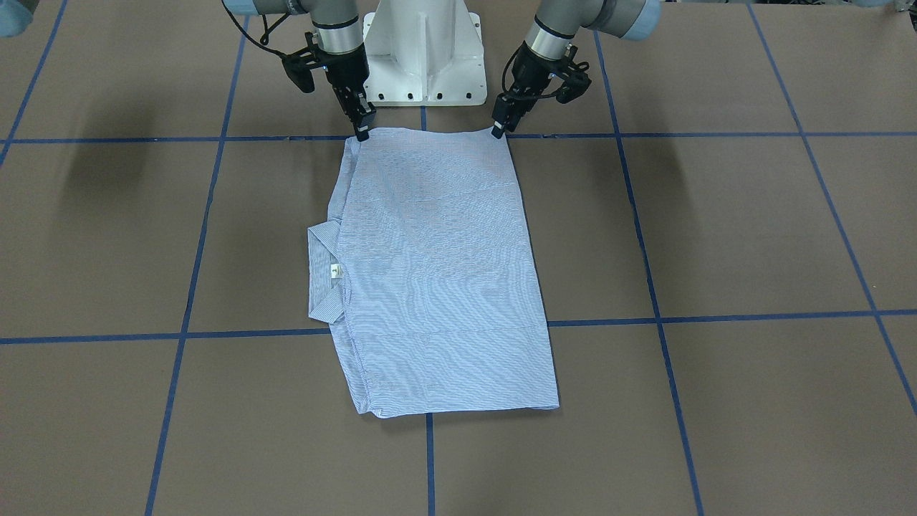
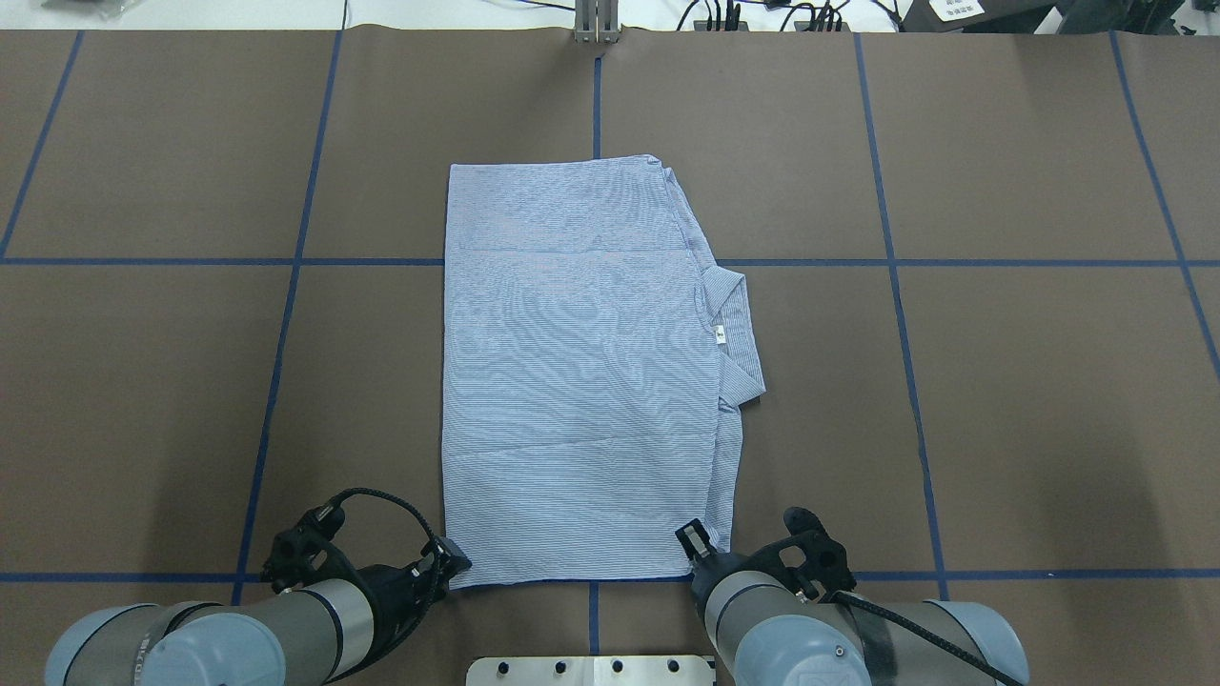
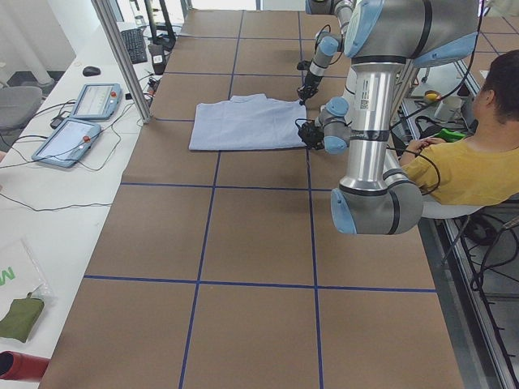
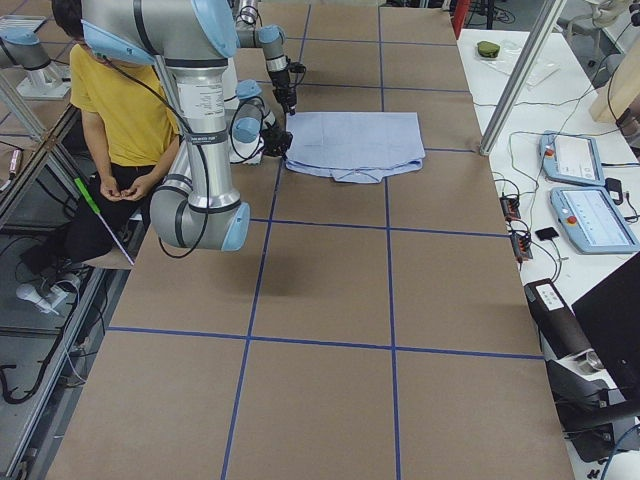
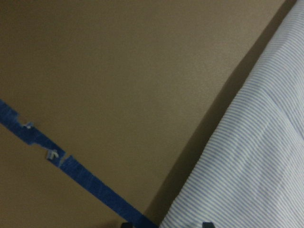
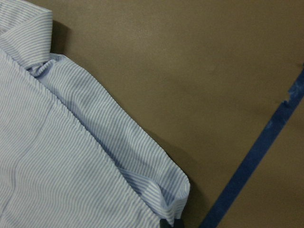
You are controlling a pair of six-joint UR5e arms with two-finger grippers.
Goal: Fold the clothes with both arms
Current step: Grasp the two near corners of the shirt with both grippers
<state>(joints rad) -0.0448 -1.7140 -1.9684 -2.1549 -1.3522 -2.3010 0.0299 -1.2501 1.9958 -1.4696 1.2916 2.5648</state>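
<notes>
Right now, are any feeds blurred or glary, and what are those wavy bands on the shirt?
Front-facing and overhead: sharp, evenly lit, no glare; the bands on the shirt look like moiré from its fine stripes, not creases. Front-facing: soft shadows on the table. Both wrist views: dim, soft, stripes readable.

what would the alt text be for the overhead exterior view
A light blue striped shirt, folded into a long rectangle with its collar poking out to the right, lies flat on a brown table marked with blue tape lines. The robot's left hand and right hand reach in from the bottom edge, one at each near corner of the shirt.
</notes>
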